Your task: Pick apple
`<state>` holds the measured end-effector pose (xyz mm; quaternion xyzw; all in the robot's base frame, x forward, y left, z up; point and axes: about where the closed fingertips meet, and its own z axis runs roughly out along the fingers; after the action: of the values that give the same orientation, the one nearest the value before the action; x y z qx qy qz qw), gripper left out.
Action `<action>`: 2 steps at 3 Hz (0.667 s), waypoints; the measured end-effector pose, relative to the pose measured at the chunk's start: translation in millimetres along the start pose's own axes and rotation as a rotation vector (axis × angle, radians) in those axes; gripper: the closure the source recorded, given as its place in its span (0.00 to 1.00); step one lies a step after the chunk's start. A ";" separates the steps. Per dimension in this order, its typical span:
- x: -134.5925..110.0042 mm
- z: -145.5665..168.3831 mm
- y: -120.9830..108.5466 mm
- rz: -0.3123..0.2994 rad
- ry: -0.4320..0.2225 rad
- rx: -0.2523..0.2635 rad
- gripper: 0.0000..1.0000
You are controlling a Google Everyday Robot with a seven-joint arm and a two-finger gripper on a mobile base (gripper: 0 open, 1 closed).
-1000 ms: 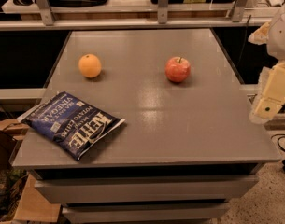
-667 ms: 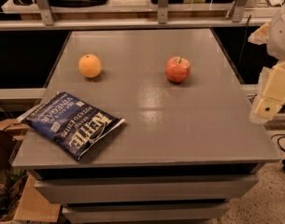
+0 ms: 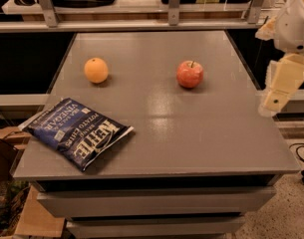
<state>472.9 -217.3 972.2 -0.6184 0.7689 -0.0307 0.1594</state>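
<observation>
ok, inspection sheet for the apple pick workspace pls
Surface: grey table, flat top.
Job's things: apple, stem up, right of centre, touching nothing else.
Clutter: orange at back left; chip bag lying flat at front left.
Grippers: gripper beyond the table's right edge, apart from the apple.
Cables: dark cable on the floor, right.
Surroundings: shelf behind; cardboard lower left.
</observation>
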 end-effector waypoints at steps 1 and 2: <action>0.0 24.4 -19.5 0.037 -0.030 -0.019 0.00; -3.3 53.6 -31.8 0.109 -0.080 -0.037 0.00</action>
<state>518.7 -213.5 929.8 -0.5793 0.7948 0.0168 0.1803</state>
